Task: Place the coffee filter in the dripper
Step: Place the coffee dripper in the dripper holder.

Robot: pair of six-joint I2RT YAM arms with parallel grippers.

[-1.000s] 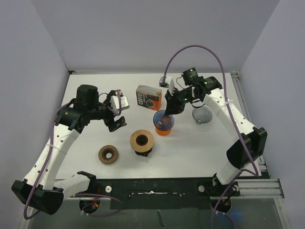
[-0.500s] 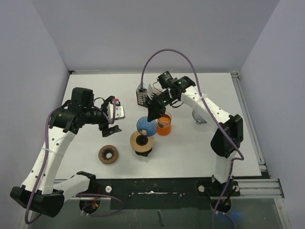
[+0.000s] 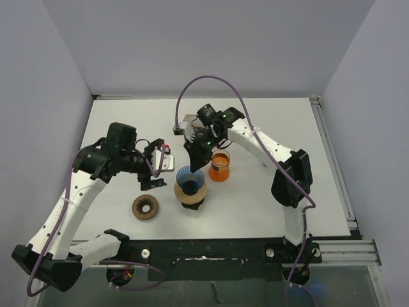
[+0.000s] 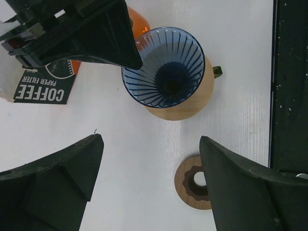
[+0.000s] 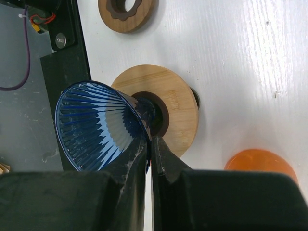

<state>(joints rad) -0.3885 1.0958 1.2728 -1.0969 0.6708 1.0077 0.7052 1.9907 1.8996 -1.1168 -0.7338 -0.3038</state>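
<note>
The right gripper (image 5: 149,140) is found pinched on the wall of the blue ribbed dripper (image 5: 94,122), whose narrow end is set at the dark centre hole of the round wooden stand (image 5: 179,103). A wooden ring (image 5: 126,8) and an orange vessel (image 5: 260,166) are noted on the white table (image 5: 240,57).

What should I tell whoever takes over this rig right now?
Right pincer: shut on the rim of the blue dripper, whose tip is at the hole of the wooden stand.
Left pincer: open, empty, above the table near the stand.
Coffee filter box lies behind the stand.
Done: dripper at the stand.
To do: release it, fetch a filter from the box, set it in the dripper.
</note>
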